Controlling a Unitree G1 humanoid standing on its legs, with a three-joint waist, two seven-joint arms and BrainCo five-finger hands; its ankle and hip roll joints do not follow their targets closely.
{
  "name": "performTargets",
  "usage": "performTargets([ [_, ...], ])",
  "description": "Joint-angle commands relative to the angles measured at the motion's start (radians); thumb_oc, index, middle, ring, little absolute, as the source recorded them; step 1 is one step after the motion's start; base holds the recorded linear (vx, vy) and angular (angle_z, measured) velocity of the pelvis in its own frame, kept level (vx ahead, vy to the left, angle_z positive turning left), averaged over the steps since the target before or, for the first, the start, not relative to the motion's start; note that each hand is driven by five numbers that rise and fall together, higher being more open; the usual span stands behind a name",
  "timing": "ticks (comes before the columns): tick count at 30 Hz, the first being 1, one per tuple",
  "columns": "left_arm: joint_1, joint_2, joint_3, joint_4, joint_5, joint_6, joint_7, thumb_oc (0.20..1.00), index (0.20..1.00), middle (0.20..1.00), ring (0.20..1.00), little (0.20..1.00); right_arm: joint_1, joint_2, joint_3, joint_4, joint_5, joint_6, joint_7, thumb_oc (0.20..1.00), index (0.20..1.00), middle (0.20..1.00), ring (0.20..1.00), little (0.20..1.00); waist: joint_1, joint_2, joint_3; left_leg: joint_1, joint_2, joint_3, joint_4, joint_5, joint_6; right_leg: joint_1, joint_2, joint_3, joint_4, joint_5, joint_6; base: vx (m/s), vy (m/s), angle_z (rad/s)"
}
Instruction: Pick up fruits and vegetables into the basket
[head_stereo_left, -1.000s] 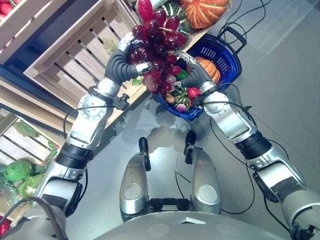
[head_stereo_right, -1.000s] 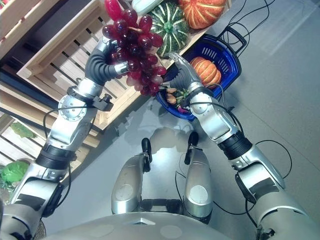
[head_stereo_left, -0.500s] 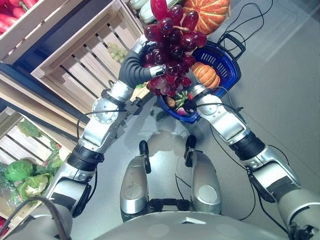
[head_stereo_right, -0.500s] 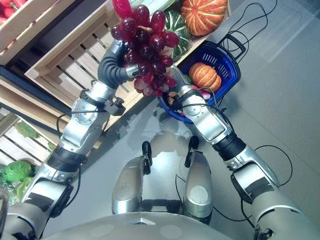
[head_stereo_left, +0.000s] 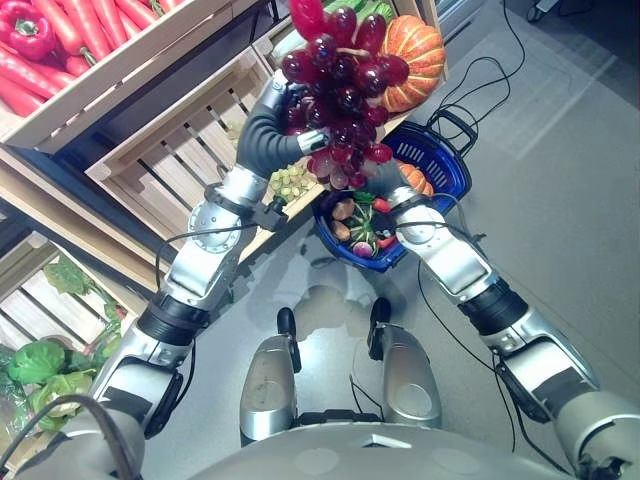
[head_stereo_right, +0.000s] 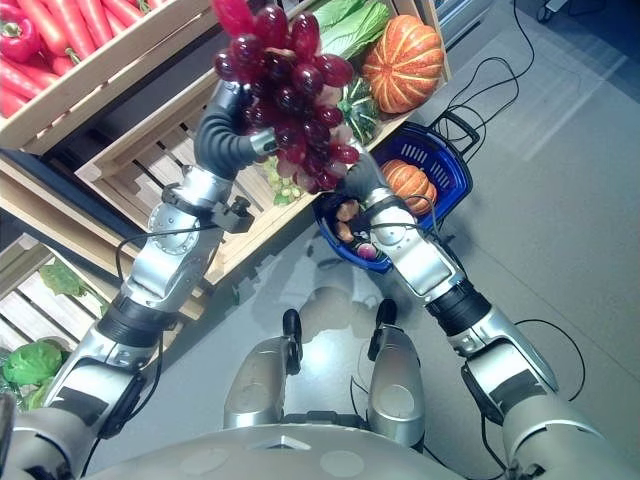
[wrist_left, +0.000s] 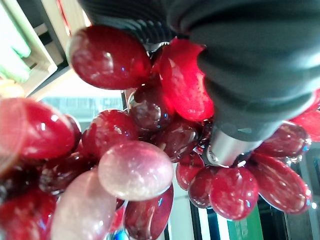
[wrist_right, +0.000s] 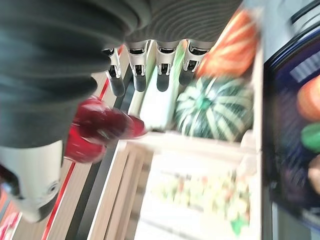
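- Red grape bunch (head_stereo_right: 285, 95) hangs roughly vertical, stem end up, tapered end down toward the blue basket (head_stereo_right: 452, 168), held in the air in front of the wooden crates (head_stereo_right: 130, 150).
- Left hand (head_stereo_right: 236, 112): arm raised, wrist bent, fingers curled round the bunch's upper part; the wrist view shows glossy dark-red and paler pink grapes (wrist_left: 135, 170) pressed against the hand.
- Right hand (wrist_right: 145, 70): reaches up beside the bunch's lower end, fingers straight and relaxed, holding nothing.
- Basket sits on the floor by the crate, holding a small orange pumpkin (head_stereo_right: 408, 182) and mixed vegetables (head_stereo_left: 360, 225).
- Large orange pumpkin (head_stereo_right: 402, 62) and striped green squash (wrist_right: 212, 112) rest in the crate above.
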Motion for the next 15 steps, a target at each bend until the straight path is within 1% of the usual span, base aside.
performTargets([
  [1,0.042,-0.009,0.072,-0.129,0.027,-0.111,0.060,0.200,0.200,0.200,0.200,0.200,0.047,0.012,-0.074,-0.152,0.077,-0.122,-0.028,1.000,1.000,1.000,1.000,1.000,-0.021,-0.034,-0.039,0.022,0.024,0.062,0.024,-0.079,0.026,0.111,-0.083,-0.001,-0.062,-0.047,0.116,0.02,0.030,-0.08],
  [3,0.057,-0.016,0.096,-0.134,0.034,-0.115,0.089,0.200,0.200,0.200,0.200,0.200,0.086,0.019,-0.105,-0.207,0.138,-0.154,-0.006,1.000,1.000,1.000,1.000,1.000,-0.027,-0.032,-0.043,0.029,0.024,0.065,0.020,-0.079,0.025,0.117,-0.082,0.000,-0.064,-0.049,0.116,0.03,0.030,-0.05],
  [5,0.068,-0.023,0.110,-0.133,0.047,-0.121,0.105,0.200,0.200,0.200,0.200,0.200,0.113,0.023,-0.121,-0.246,0.162,-0.189,0.021,1.000,1.000,1.000,1.000,1.000,-0.032,-0.032,-0.048,0.032,0.024,0.068,0.020,-0.079,0.025,0.121,-0.082,0.001,-0.065,-0.050,0.117,0.03,0.026,-0.04],
  [10,0.097,-0.042,0.130,-0.147,0.071,-0.119,0.133,0.200,0.200,0.200,0.200,0.200,0.167,0.030,-0.121,-0.350,0.199,-0.225,0.092,1.000,1.000,1.000,1.000,1.000,-0.041,-0.028,-0.052,0.039,0.024,0.072,0.024,-0.079,0.024,0.124,-0.082,0.004,-0.060,-0.054,0.120,0.00,0.000,0.00],
  [12,0.104,-0.047,0.130,-0.156,0.073,-0.112,0.138,0.200,0.200,0.200,0.200,0.200,0.170,0.032,-0.111,-0.375,0.220,-0.231,0.106,1.000,1.000,1.000,1.000,1.000,-0.041,-0.027,-0.050,0.043,0.023,0.071,0.023,-0.078,0.024,0.128,-0.082,0.005,-0.060,-0.056,0.121,0.00,0.000,0.00],
  [15,0.103,-0.053,0.121,-0.163,0.079,-0.095,0.147,0.200,0.200,0.200,0.200,0.200,0.162,0.044,-0.085,-0.400,0.255,-0.250,0.163,1.000,1.000,1.000,1.000,1.000,-0.039,-0.026,-0.046,0.044,0.021,0.069,0.023,-0.078,0.023,0.130,-0.083,0.005,-0.060,-0.057,0.121,0.00,0.000,0.00],
])
